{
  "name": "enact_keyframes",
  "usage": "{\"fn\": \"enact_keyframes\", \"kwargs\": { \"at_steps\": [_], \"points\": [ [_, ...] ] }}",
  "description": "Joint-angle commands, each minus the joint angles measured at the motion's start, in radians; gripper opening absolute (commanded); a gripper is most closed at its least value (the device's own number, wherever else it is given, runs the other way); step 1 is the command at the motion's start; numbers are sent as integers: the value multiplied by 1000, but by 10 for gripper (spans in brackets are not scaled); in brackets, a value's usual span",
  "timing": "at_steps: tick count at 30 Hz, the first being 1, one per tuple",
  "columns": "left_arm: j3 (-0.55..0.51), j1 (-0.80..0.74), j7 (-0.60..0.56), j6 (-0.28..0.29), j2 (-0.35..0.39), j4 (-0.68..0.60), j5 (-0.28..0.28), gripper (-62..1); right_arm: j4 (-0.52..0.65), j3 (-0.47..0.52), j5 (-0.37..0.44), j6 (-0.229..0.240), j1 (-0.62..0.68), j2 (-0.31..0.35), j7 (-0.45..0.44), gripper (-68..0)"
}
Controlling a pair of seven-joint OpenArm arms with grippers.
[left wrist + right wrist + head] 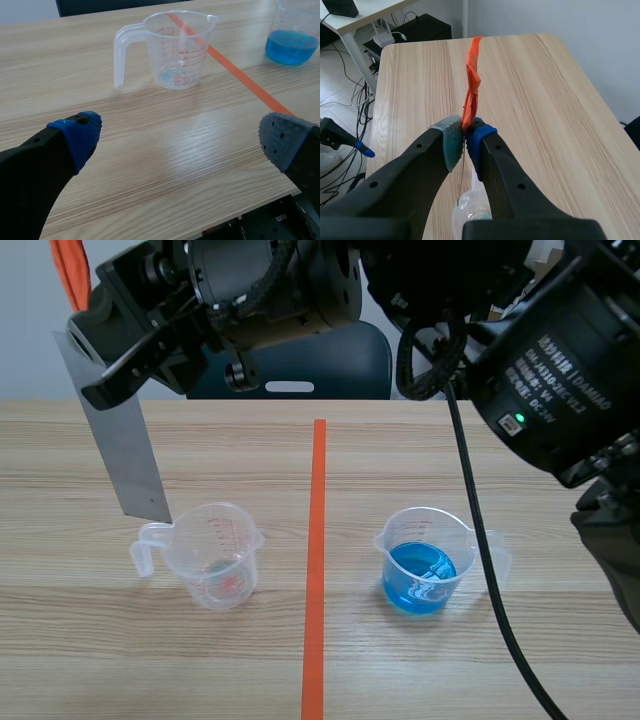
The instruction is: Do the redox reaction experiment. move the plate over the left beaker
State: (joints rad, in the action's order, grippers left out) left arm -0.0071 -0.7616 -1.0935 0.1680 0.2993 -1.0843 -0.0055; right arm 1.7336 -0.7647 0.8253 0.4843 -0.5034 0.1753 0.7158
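Note:
A grey metal plate (125, 440) hangs upright above the table, its lower corner just left of the rim of the clear left beaker (215, 555). My right gripper (115, 375), on the arm reaching across the top, is shut on the plate's upper end. In the right wrist view the gripper (465, 135) pinches the plate's thin edge (463, 172), with the beaker (470, 212) partly visible below. My left gripper (182, 140) is open and holds nothing, low over the table with the left beaker (175, 50) ahead of it.
A second beaker (425, 565) with blue liquid stands right of the orange tape line (316, 560), also seen as the blue beaker (292, 35). An orange strip (472, 85) rises past the right fingertips. A dark chair (300, 370) stands behind the table.

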Motion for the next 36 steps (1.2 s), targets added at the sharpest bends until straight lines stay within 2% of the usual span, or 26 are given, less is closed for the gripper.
{"fn": "enact_keyframes", "kwargs": {
  "at_steps": [1,5,13,18,23,36],
  "points": [
    [3,-5,-43,3,-3,-22,-10,14,6,16,-7,-9,-23,-1,-12,-669],
    [3,-5,-80,2,-2,-22,-8,14,6,26,-39,-21,-23,-1,-27,-669],
    [3,-5,-107,2,-2,-22,-5,14,6,38,-41,-21,-23,-1,-26,-669],
    [3,-5,-170,2,-2,0,44,14,6,38,-41,-21,-23,-1,-24,-669],
    [3,-5,-212,2,-2,36,44,14,6,38,-40,-21,-23,-1,-23,-669],
    [3,-5,-219,2,-2,45,43,14,6,38,-40,-21,-23,-1,-23,-669]
  ]
}}
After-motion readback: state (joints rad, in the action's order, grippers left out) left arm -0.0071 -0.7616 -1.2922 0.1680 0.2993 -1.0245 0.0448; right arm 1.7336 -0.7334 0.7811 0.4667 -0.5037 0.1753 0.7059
